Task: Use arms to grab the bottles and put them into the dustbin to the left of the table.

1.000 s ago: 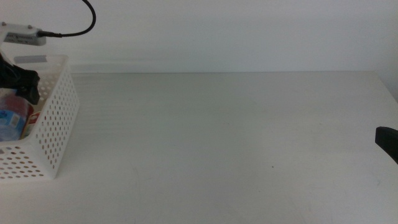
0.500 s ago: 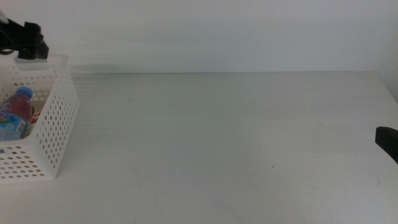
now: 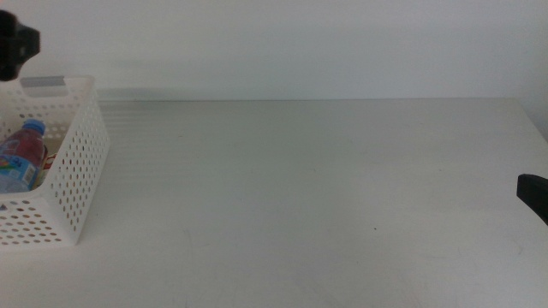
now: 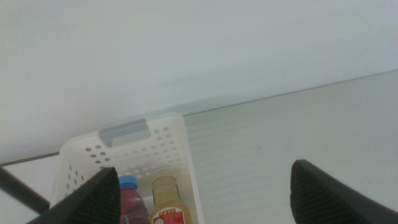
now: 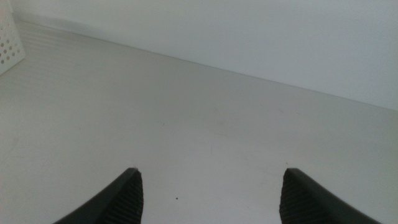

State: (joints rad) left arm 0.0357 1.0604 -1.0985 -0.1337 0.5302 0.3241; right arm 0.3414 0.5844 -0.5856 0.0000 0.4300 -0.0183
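Looking across the table, we see a wide white top running bare from the dustbin to the far right edge, where its border shows against the wall. Our left gripper hangs high above the dustbin's far rim, out over the table's left end; in the middle view only a dark piece of it shows at the upper left corner. Its jaws stand wide apart and hold nothing, touching nothing.

Below that gripper, inside the dustbin, lie the water bottle with its blue cap pointing toward the far wall, and beside it the tea bottle, whose pale cap end we see from the left wrist. A bit of red and white shows between the water bottle and the perforated wall, too small for us to tell what it is. A grey tag sits on the far rim, just under the gripper.

Our right gripper waits low over the table's right side, well away from the dustbin, jaws spread wide and empty, with only bare tabletop before it.
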